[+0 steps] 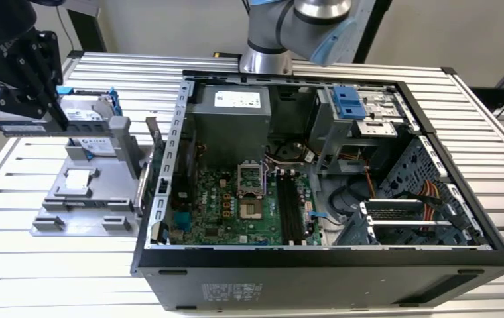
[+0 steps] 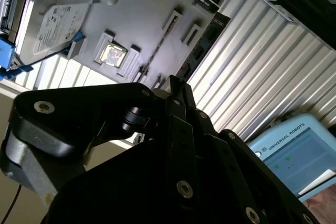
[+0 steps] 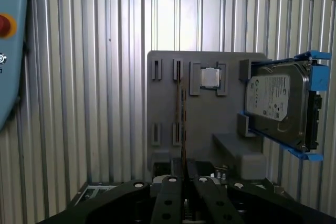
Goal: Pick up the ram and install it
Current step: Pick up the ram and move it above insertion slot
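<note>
Currently the gripper (image 1: 56, 119) hangs at the exterior view's left, over the grey fixture plate (image 1: 75, 222) that sits beside the open PC case (image 1: 323, 262). Its 2 black fingers are clenched on the ram (image 1: 20, 126). In the exterior view the stick lies roughly level, long side across, w/ its length poking out past the fingers about equally on both sides. It's up in the air, clear of the plate and well apart from the case.

In the first wrist view the ram (image 3: 181, 114) shows edge-on as 1 thin dark-and-orange line running out from between the fingertips, w/ the plate (image 3: 210, 124) below it.

Also on the plate:
- hard drive (image 3: 275, 103) in a blue frame, standing on edge at 1 side, silver label facing out.
- a small square silver chip (image 3: 211, 77) in its own pocket, near the drive but not touching it.

Inside the case the green motherboard (image 1: 225, 205) lies flat, w/ the long black memory slots (image 1: 289, 212) running along its side toward the exterior view's right. The slots all look empty.

Everything stands on a ribbed aluminium table (image 1: 40, 278). A pale blue pendant (image 3: 10, 51) w/ a red button shows at the edge of the first wrist view.
</note>
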`<state>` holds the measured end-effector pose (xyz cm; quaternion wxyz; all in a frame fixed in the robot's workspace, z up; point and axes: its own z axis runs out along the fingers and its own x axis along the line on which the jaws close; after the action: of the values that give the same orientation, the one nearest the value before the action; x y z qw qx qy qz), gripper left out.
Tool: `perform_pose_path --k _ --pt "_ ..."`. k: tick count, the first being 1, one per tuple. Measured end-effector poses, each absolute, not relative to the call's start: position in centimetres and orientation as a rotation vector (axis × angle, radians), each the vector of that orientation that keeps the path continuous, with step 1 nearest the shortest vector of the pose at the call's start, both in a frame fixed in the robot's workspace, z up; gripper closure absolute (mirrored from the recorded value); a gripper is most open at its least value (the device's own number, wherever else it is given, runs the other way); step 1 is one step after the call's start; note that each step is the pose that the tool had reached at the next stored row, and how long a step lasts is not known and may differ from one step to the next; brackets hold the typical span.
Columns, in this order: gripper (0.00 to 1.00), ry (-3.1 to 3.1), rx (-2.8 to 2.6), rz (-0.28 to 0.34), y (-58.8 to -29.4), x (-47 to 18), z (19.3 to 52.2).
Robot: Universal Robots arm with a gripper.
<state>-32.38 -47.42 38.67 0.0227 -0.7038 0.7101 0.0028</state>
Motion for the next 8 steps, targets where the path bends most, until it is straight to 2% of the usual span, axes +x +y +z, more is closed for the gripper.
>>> perform_pose_path --k 8 --pt "1.00 2.199 -2.179 0.008 -47.42 -31.61 38.67"
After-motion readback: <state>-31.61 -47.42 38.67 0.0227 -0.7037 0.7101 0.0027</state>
